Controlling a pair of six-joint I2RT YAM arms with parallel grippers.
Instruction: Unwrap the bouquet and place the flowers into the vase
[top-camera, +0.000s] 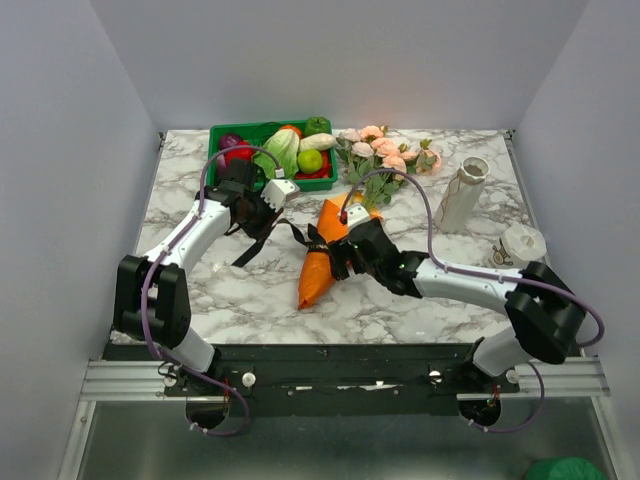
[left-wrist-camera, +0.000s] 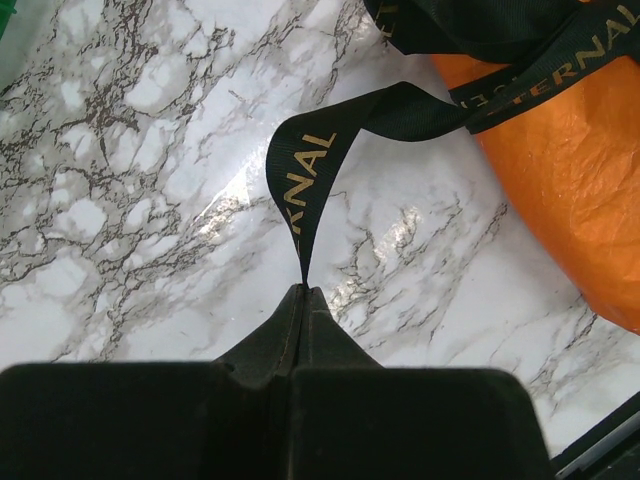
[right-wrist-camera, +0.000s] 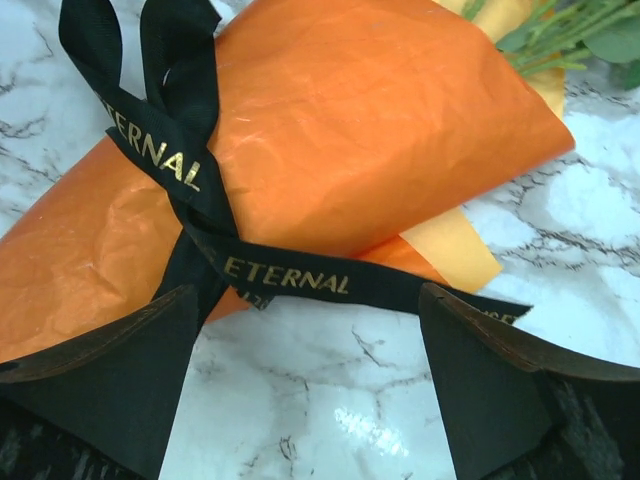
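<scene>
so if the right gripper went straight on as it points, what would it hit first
Probably the black ribbon stretched just ahead of the open right gripper, with the orange paper close behind it; depth is unclear.

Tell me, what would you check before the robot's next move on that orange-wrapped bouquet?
1. Left tool shut on the ribbon end: ok.
2. Right tool open near the knot: ok.
3. Ribbon untied from the orange paper: not ok, it is knotted round it.
4. Flowers free of the paper: not ok, stems are inside.
5. Vase upright: ok.
6. Knot loosening under the pull: cannot tell.
</scene>
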